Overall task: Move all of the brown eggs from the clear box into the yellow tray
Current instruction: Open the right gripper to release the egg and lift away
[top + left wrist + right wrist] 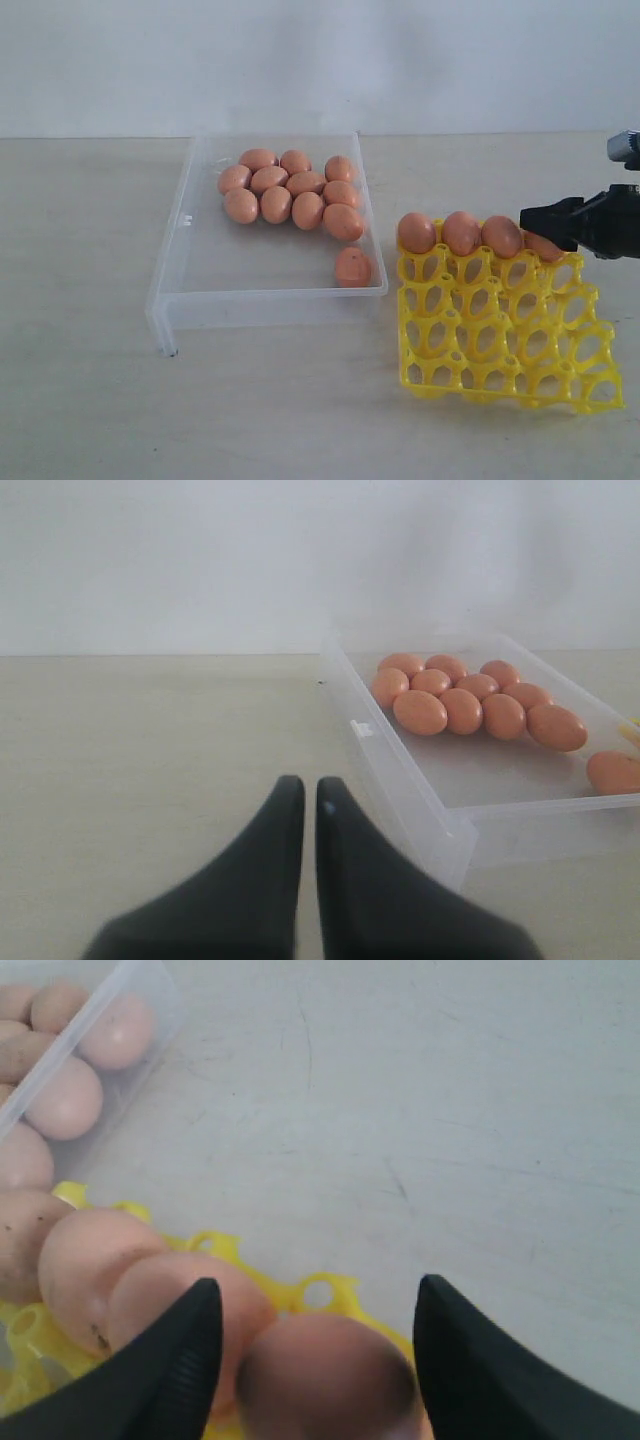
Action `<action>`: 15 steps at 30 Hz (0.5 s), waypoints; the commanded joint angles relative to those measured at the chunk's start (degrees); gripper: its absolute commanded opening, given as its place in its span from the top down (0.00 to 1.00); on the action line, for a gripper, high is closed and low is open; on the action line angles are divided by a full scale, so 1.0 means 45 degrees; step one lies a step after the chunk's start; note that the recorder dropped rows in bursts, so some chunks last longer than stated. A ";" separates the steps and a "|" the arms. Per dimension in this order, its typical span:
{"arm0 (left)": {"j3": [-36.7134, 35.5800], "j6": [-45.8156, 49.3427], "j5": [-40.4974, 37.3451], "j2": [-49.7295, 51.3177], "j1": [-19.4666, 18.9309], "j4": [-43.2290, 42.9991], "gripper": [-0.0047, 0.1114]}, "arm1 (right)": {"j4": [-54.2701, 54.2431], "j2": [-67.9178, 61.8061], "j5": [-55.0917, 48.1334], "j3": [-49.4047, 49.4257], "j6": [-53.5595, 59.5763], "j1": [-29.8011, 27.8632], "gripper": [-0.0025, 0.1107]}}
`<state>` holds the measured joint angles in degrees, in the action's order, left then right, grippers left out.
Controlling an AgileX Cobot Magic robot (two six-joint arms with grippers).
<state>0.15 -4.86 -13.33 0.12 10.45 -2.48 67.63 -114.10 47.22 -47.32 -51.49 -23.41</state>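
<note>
**Fourth egg at the tray's edge row, right hand spread around it**

The right hand [320,1290] hangs over the far row of the yellow tray [500,340], its fingers [170,1370] spread wide with one brown egg [325,1380] between them. A sliver of gap shows on one side. On the other side the finger sits so near the shell that I cannot rule out contact. Three more eggs [460,232] fill the same row, and the nearest is just beside one finger. The left hand [308,802] is pressed nearly together, holds nothing, and sits well above the surface [100,400] just short of the clear box [270,300].

The main risk, as I judge it, is the exit. If the hand rises at a slant, a finger could drag the egg out of its cup or knock the neighbouring egg. This row lies along the tray's edge, so a loosened egg could roll onto the surface. The light lattice could also shift if a finger snags it.

The egg between the fingers looks nearly round from the wrist. This suggests its long axis runs roughly along the hand, upright in the cup, though blur leaves that uncertain. Around a dozen brown eggs [290,190] remain in the box, well away from the right hand. Most lie on their sides and point in various directions.
</note>
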 commanded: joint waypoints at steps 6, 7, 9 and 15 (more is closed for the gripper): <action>-0.0032 0.0029 -0.0004 -0.0028 -0.0045 0.0032 0.92 | -0.1411 0.0436 0.1670 -0.0064 0.0277 -0.0015 0.53; -0.0032 0.0029 -0.0004 -0.0028 -0.0045 0.0032 0.92 | -0.1726 0.0645 0.2127 -0.0064 0.0504 -0.0015 0.53; -0.0032 0.0029 -0.0004 -0.0028 -0.0045 0.0032 0.92 | -0.2560 0.1147 0.3074 -0.0064 0.0784 -0.0015 0.54; -0.0032 0.0029 -0.0004 -0.0028 -0.0045 0.0032 0.92 | -0.2576 0.3459 0.4567 -0.1054 0.0909 0.0064 0.74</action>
<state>0.15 -4.86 -13.33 0.12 10.45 -2.48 54.78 -103.16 65.08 -49.69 -47.76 -23.41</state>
